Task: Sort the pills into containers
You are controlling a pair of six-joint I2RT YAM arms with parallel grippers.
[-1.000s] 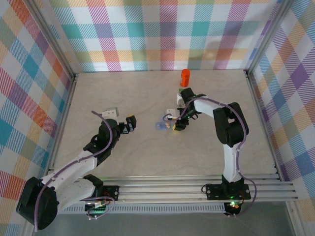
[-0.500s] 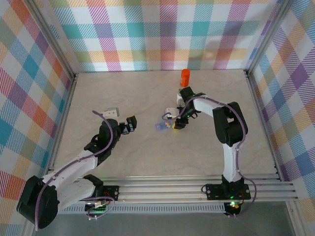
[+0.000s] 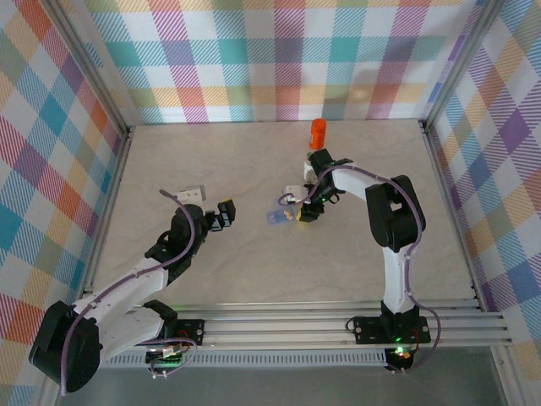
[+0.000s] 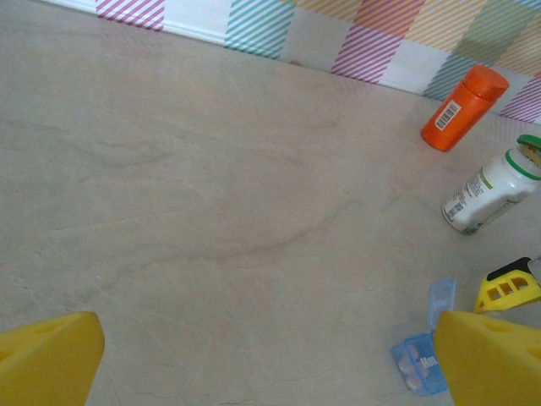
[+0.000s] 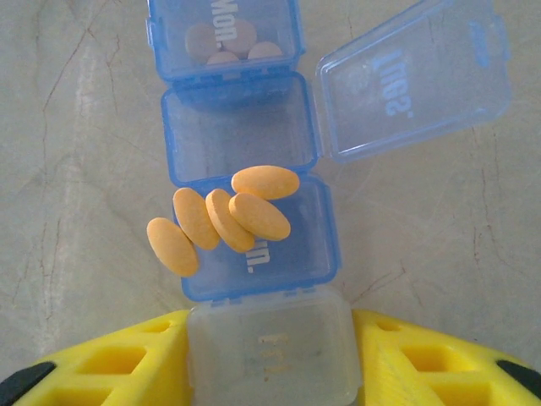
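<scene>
The flat blue box (image 5: 254, 254) lies on the table with one middle lid (image 5: 414, 76) flipped open. Several orange pills (image 5: 228, 218) rest on top of a closed compartment, one overhanging its left edge. Whitish pills (image 5: 224, 38) sit in the far "Mon" compartment. My right gripper (image 5: 270, 364) is shut on the box's clear end compartment, yellow fingers (image 5: 110, 364) pressed to both sides. My left gripper (image 4: 270, 372) stands wide open over bare table, left of the box (image 4: 418, 364). The orange bottle (image 4: 463, 110) stands upright; the whitish green-capped bottle (image 4: 494, 190) stands upright too.
The orange bottle (image 3: 319, 133) stands near the back wall, just beyond the right arm (image 3: 393, 211). Checked walls close the table on three sides. Open tabletop (image 3: 211, 161) stretches across the left and back.
The right gripper's jaws have narrowed onto the box's end, and the box has barely shifted. The left arm has stayed still.
</scene>
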